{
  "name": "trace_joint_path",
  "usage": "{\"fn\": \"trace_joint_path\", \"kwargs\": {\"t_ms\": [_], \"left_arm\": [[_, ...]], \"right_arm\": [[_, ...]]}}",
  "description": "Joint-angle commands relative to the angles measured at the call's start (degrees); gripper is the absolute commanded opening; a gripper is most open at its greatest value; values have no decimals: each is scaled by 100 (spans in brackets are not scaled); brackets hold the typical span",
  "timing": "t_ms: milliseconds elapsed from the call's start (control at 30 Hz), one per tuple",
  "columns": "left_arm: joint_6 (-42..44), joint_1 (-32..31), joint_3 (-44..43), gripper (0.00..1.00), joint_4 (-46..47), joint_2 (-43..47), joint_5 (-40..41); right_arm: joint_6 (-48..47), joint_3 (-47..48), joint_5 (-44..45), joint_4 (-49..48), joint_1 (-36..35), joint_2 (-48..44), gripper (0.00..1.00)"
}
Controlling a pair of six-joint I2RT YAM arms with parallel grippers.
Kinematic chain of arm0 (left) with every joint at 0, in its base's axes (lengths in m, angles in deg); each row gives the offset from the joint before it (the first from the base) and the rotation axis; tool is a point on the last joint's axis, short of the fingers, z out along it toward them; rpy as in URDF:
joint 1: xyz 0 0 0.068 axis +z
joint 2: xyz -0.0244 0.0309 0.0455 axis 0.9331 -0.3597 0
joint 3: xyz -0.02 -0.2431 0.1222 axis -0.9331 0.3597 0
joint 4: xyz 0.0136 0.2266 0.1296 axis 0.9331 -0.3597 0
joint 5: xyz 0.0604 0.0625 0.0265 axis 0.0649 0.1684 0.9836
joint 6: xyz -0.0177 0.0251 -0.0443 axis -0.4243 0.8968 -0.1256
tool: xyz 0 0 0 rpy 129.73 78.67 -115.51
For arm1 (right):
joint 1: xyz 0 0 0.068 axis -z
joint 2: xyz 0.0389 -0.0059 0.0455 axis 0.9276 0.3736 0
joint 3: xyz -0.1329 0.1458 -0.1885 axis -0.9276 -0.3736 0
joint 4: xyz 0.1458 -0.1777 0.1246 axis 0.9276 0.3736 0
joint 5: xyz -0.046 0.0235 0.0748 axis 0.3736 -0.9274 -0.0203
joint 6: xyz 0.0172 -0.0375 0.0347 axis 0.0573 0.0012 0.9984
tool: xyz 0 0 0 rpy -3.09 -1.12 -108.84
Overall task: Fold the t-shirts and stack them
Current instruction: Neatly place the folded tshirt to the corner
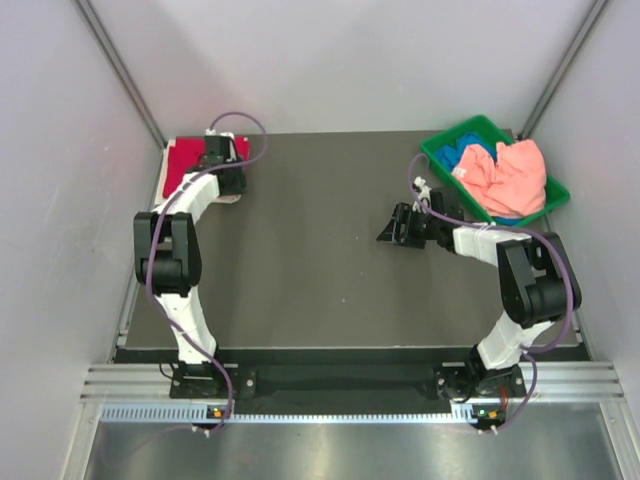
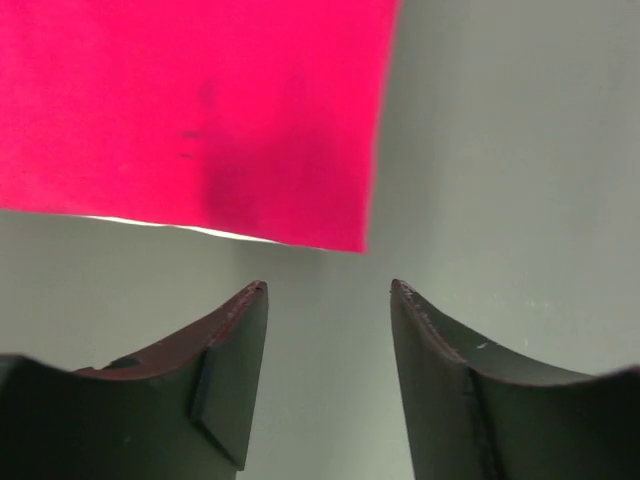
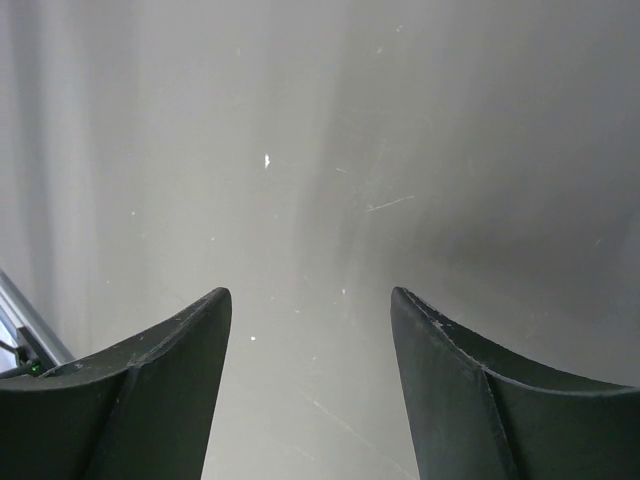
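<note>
Salmon-pink cloth t-shirt [image 1: 512, 175] heaped in the green plastic bin [image 1: 436, 158], counter's [image 1: 300, 280] far-right corner: nearest the right pincer [image 1: 393, 228], which gapes empty, facing away leftward. Left pincer [image 2: 328, 290], also open, hovers beside the folded crimson-red t-shirt [image 2: 200, 110], far-left corner.

Right end effector [image 3: 310, 300] hangs with fingers [image 3: 160, 380] parted, nothing between them, just bare scuffed grey worktop [image 3: 350, 150] beneath.
</note>
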Motion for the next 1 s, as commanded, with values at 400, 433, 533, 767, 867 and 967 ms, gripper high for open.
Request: {"fn": "trace_joint_path", "kwargs": {"t_ms": [400, 433, 533, 767, 867, 967], "left_arm": [[2480, -1039, -91, 62, 1312, -910, 2830], [2604, -1083, -56, 62, 1435, -937, 2972], [3053, -1171, 23, 62, 1883, -1060, 3271], [3625, -1224, 119, 59, 2534, -1219, 3615], [3826, -1224, 190, 56, 2833, -1201, 3632], [3889, -1180, 85, 52, 2834, -1262, 3598]], "right_arm": [[-102, 139, -133, -167, -57, -245, 65], [-111, 139, -133, -167, -57, -244, 66], [-94, 157, -125, -176, -65, -209, 65], [-85, 183, -98, -176, -57, -130, 65], [-102, 183, -81, -168, -57, -121, 65], [-102, 192, -89, -159, -57, -104, 65]]}}
